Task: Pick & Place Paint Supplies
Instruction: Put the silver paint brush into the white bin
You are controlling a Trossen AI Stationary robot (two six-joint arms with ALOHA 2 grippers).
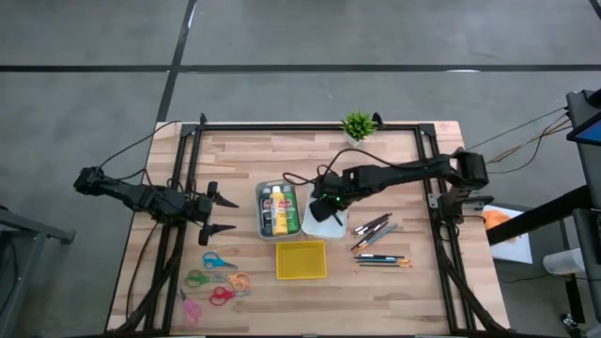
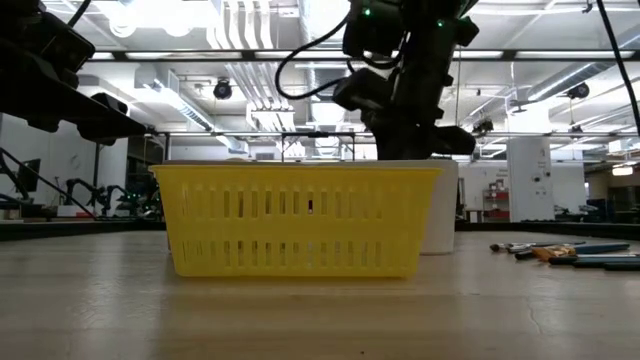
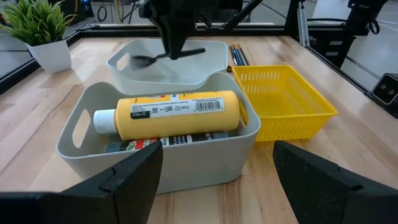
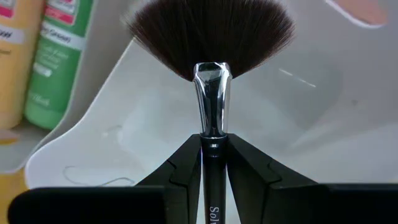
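Robotics laboratory: a framed wooden bench is set on grey concrete floor; exposed ceiling ducts and strip lighting are seen beyond.

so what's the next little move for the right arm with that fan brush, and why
Probably lower a little, then open the jaws. The right gripper is shut on the fan brush, bristles already over the empty white bin beside the bin holding the paint bottles. The left gripper waits open.

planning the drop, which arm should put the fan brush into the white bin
Right. The right gripper is shut on the fan brush directly over the white bin. The left gripper sits open beside the bottle bin.
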